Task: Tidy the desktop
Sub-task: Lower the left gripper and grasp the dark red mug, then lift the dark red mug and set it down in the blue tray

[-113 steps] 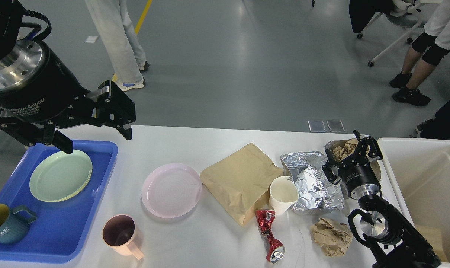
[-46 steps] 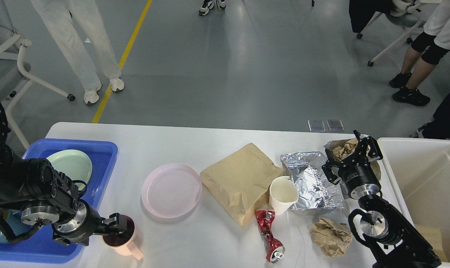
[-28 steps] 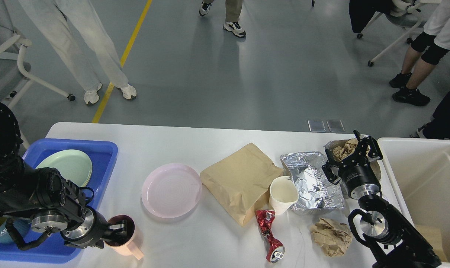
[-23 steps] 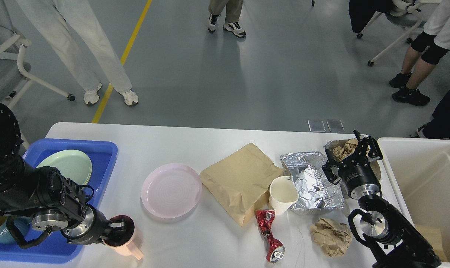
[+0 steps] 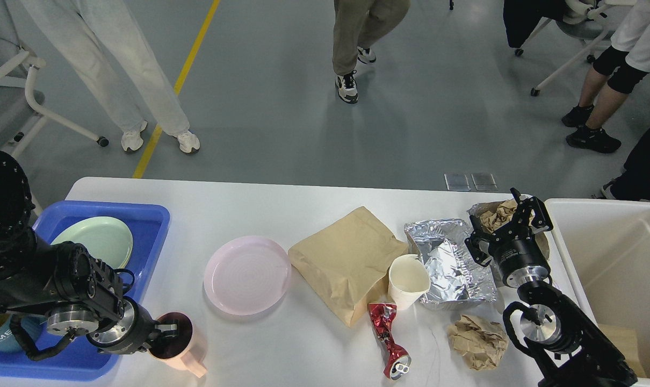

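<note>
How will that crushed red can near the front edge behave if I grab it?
The crushed red can is probably light and partly stiff. Its dented, twisted body should keep it from rolling far on the desktop. The glossy surface may slip; its irregular shape gives the fingers uneven contact.

Glossy grey floor (image 5: 282,107), yellow line (image 5: 177,86), wheeled chairs (image 5: 19,91).

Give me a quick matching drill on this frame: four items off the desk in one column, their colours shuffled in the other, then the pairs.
Items:
1. crushed can
2. plate on the bare desktop
3. plate in the tray
4. bag

Colours:
A. pale green
B. brown
C. red
D. pink

Pairs: 1-C, 2-D, 3-A, 4-B
</note>
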